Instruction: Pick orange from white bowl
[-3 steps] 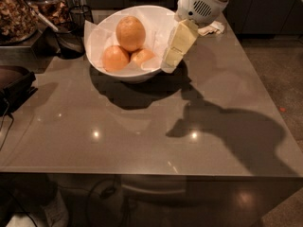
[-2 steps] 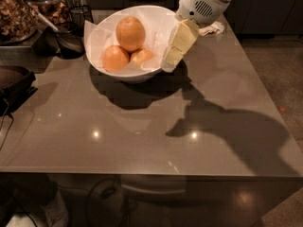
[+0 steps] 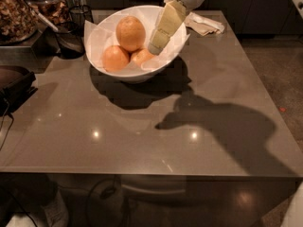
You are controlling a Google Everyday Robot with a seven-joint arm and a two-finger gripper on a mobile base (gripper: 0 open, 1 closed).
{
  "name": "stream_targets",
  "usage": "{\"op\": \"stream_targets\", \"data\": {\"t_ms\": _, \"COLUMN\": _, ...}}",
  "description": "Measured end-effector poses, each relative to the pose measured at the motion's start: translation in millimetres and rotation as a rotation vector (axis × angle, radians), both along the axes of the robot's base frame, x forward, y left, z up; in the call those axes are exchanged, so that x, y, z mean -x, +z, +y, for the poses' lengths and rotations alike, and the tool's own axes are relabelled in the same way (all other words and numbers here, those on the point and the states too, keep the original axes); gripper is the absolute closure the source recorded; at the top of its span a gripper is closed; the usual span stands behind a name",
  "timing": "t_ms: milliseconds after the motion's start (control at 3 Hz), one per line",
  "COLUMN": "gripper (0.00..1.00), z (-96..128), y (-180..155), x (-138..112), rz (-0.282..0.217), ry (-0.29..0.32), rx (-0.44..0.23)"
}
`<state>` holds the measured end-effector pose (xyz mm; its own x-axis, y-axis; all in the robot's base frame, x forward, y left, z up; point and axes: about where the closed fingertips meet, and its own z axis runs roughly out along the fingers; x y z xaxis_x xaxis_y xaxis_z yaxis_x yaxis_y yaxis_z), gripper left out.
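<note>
The orange (image 3: 130, 33), the largest tan-orange fruit, lies at the back of the white bowl (image 3: 102, 60), which is lined with white paper. A smaller, brighter orange (image 3: 116, 58) and a small oblong orange piece (image 3: 141, 56) lie in front of it. My gripper (image 3: 156, 47), cream-coloured under a white wrist, reaches down from the upper right into the bowl. Its tip is just right of the orange and above the oblong piece. It holds nothing that I can see.
The bowl stands at the back of a grey table (image 3: 142, 136). A crumpled cloth (image 3: 204, 24) lies behind the bowl at the right. Dark kitchenware (image 3: 70, 38) and a container of brown pieces (image 3: 16, 13) stand at the left, with a dark object (image 3: 14, 85) at the left edge.
My gripper has moved left and farther back, from over the bowl's right rim to inside the bowl beside the orange. The fruits and bowl have not moved.
</note>
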<state>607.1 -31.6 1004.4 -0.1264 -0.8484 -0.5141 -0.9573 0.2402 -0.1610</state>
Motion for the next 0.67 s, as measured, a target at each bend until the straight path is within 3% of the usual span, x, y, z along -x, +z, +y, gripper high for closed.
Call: {"op": "stream_targets", "data": {"t_ms": 667, "gripper": 0.0, "z": 22, "y": -13, "x": -40, "rz": -0.005, "ry": 0.009, "rx": -0.08}}
